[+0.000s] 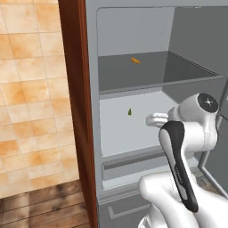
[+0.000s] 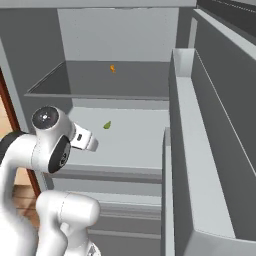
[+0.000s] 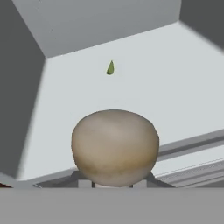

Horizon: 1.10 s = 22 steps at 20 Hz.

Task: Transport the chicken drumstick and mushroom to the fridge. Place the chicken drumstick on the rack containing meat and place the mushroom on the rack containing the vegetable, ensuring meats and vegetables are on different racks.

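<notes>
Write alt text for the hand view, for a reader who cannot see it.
A round tan mushroom is held in the shut end effector at the bottom of the picture, facing into an open fridge. Beyond it, a small green vegetable lies on a pale grey rack, apart from the mushroom, near the back wall.

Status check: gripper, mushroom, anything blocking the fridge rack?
Gripper shut on mushroom, at the front of the fridge. Green vegetable on lower rack ahead; small orange item on upper rack. Nothing in the way.
</notes>
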### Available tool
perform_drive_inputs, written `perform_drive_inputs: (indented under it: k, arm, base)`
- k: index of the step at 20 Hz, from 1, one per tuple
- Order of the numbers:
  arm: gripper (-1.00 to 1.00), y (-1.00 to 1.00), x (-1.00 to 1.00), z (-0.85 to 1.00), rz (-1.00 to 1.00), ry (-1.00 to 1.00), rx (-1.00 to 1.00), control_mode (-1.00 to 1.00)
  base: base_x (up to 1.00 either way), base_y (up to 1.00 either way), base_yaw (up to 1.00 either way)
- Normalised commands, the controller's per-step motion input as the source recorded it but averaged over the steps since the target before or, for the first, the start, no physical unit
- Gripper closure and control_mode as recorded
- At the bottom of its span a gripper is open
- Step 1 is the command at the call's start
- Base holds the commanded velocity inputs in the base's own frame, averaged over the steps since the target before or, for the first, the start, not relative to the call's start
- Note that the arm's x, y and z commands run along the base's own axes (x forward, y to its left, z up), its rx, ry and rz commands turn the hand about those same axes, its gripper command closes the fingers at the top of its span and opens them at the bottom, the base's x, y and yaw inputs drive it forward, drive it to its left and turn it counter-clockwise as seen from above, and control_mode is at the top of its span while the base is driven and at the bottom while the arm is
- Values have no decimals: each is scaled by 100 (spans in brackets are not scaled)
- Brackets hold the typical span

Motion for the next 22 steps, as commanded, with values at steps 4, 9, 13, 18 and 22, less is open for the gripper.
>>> perform_drive_inputs:
  k: [4,9,13,18,22]
  arm:
    - [100,-25,61,-61,0,5,0,-100]
    - [100,-21,47,-54,0,2,0,-100]
    - [100,-6,46,-58,0,1,0,-100]
    - [100,-3,37,-51,0,4,0,-100]
    - [100,0,25,-38,0,1,0,-100]
  base:
    - [0,0,0]
    - [0,0,0]
    - [0,0,0]
    - [0,0,0]
    - [0,0,0]
